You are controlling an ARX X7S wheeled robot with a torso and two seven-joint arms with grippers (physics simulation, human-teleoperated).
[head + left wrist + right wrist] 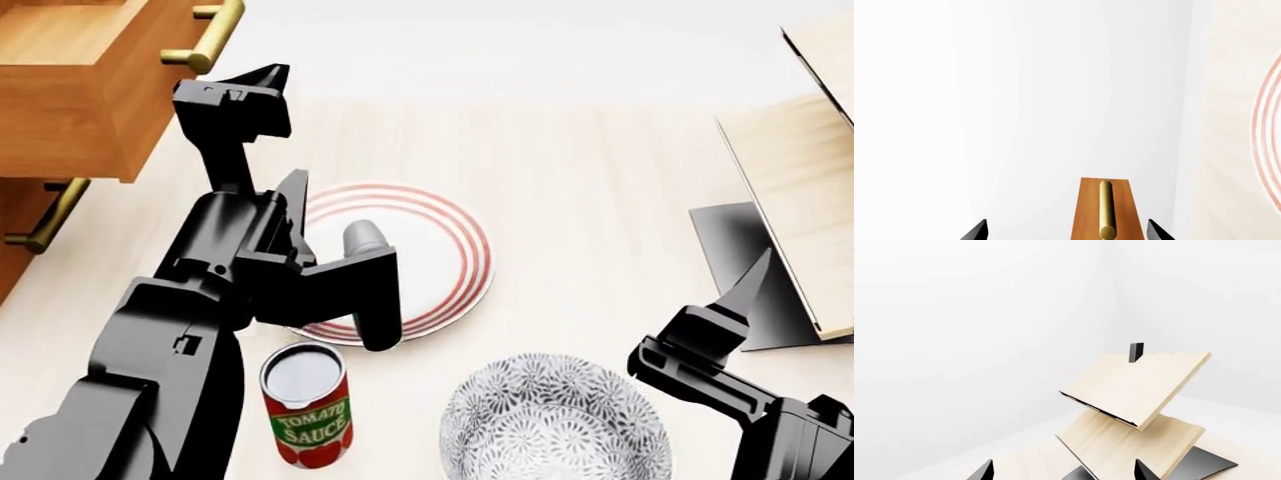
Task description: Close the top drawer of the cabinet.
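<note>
The top drawer stands pulled out of the orange-brown cabinet at the head view's upper left, its lighter inside showing and its brass bar handle facing right. My left gripper is open and empty, raised just right of the drawer front, below the handle. In the left wrist view the drawer front and handle lie between my open left gripper's fingertips, apart from both. My right gripper is open and empty at the lower right; it also shows in the right wrist view.
A red-ringed white plate, a tomato sauce can and a patterned bowl lie on the pale surface below my left arm. A pale wood shelf with a black base stands at the right. A lower drawer handle sits under the open drawer.
</note>
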